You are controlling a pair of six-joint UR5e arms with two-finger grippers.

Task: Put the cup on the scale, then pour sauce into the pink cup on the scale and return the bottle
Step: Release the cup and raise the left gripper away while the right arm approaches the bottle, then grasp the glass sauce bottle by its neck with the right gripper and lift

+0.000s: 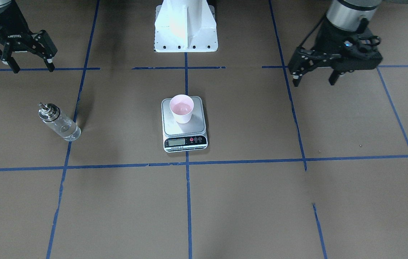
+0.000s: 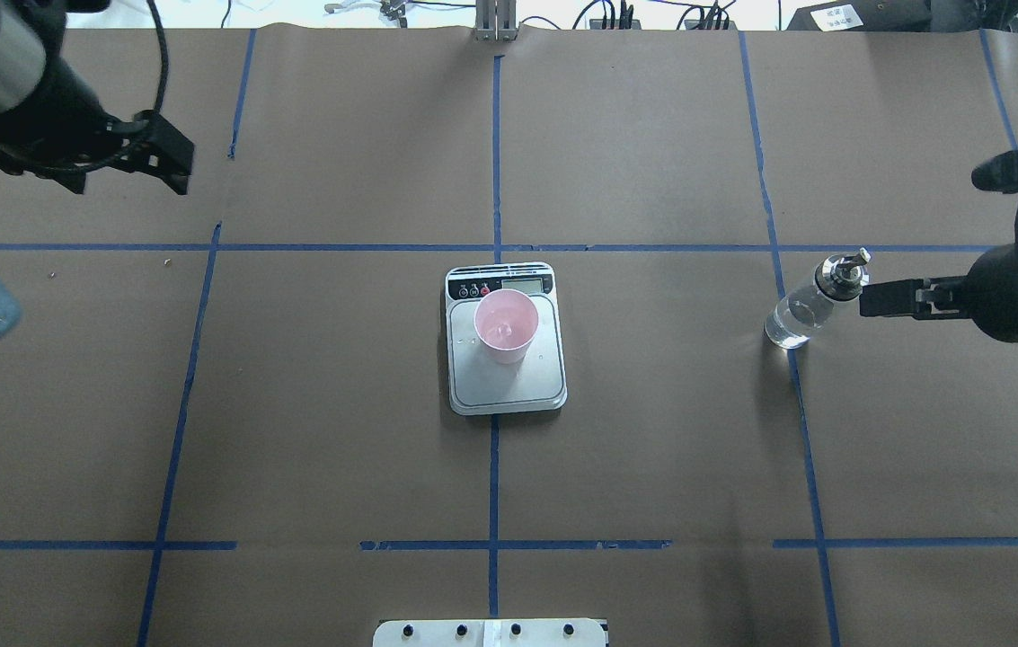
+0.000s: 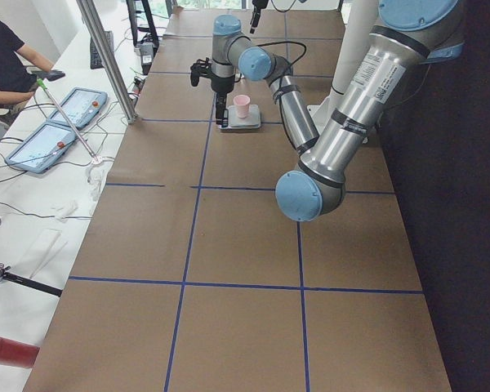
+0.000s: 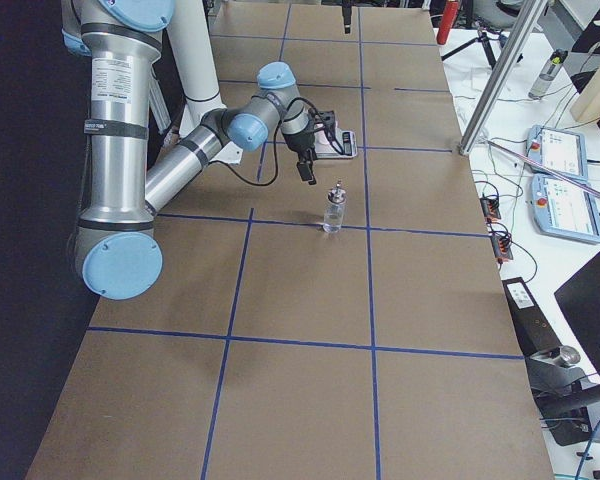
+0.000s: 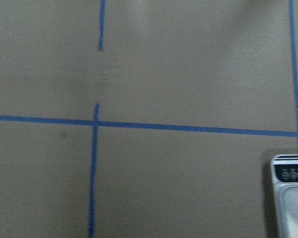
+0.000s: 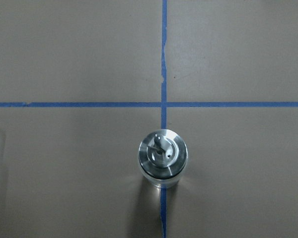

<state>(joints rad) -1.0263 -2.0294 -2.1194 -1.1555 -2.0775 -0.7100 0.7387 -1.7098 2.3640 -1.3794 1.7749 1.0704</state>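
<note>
Both spread wide, empty: left end effector (image 1: pixel 314 82) and right end effector (image 1: pixel 32 68). Cup (image 1: pixel 181 108) sits on scale (image 1: pixel 175 128); bottle (image 1: pixel 59 122) stands upright on table (image 1: pixel 247 201) (on blue tape line (image 6: pixel 164 49)), well to robot's right.

Soft, even, rather dim light. Glare whitens the robot base (image 1: pixel 185 25). The bottle (image 1: pixel 59 122), near the right gripper (image 1: pixel 33 68), casts a faint shadow. The left wrist view is slightly blurred.

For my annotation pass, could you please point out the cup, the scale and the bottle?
cup (image 1: pixel 181 108), front-facing view: interior
scale (image 1: pixel 176 142), front-facing view: LCD display
bottle (image 6: pixel 162 154), right wrist view: metal collar
</note>
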